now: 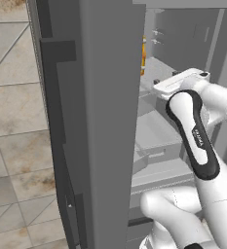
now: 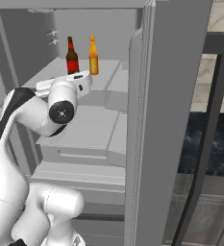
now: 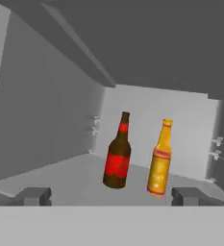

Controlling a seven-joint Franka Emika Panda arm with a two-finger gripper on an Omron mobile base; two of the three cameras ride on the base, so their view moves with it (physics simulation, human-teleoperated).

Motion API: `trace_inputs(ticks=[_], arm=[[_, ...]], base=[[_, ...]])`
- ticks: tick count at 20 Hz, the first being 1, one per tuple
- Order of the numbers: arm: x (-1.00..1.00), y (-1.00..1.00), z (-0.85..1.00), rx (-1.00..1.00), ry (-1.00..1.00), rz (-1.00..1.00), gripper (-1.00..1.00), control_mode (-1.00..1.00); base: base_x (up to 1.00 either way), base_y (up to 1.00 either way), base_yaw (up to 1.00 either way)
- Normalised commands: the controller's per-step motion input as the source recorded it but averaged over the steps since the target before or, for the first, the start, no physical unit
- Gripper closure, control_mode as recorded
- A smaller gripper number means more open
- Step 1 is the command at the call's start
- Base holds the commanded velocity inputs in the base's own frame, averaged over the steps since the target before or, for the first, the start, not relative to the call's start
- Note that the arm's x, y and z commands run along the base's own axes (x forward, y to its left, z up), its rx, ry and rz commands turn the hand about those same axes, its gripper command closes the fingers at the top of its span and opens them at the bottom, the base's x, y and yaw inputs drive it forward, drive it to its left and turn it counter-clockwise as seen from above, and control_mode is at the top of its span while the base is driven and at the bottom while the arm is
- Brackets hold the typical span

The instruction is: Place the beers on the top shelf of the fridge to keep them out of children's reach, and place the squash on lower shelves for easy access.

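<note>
Two beers stand upright side by side on the top shelf (image 3: 70, 175) of the open fridge (image 2: 108, 29): the dark brown one with a red label (image 3: 118, 156) (image 2: 72, 56) and the amber one with an orange label (image 3: 160, 161) (image 2: 93, 56). A sliver of the amber bottle (image 1: 143, 56) peeks past the door edge. My gripper (image 3: 111, 196) is open, a short way in front of the bottles, with nothing between its fingertips (image 3: 34, 195). The hand (image 2: 74, 81) (image 1: 183, 80) hovers at the top shelf's front. The squash is out of view.
The fridge's open left door (image 1: 100, 121) and right door (image 2: 171, 96) flank the arm closely. Lower shelves (image 2: 87, 126) (image 1: 154, 131) and drawer fronts (image 2: 80, 175) lie below the hand. A tiled wall (image 1: 12, 121) lies left of the fridge.
</note>
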Motion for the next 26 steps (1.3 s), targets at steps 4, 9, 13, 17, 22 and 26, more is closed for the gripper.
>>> trace_inputs(ticks=[4,9,13,17,22,26], arm=[[-0.76,0.0,0.0,-0.25,0.39,0.04,-1.0,-1.0],[-0.67,0.0,-0.13,-0.24,0.38,0.03,-1.0,-1.0],[-0.83,0.0,-0.28,-0.17,0.32,0.03,-1.0,-1.0],[-0.99,0.0,-0.37,-0.11,0.28,0.0,-1.0,-1.0],[-0.71,0.0,-0.26,-0.06,0.16,0.0,-1.0,-1.0],[-0.47,0.0,-0.08,0.0,0.08,0.0,-1.0,-1.0]], base=[[0.0,0.0,0.0],[0.0,0.0,0.0],[0.0,0.0,0.0],[0.0,0.0,0.0],[0.0,0.0,0.0],[0.0,0.0,0.0]])
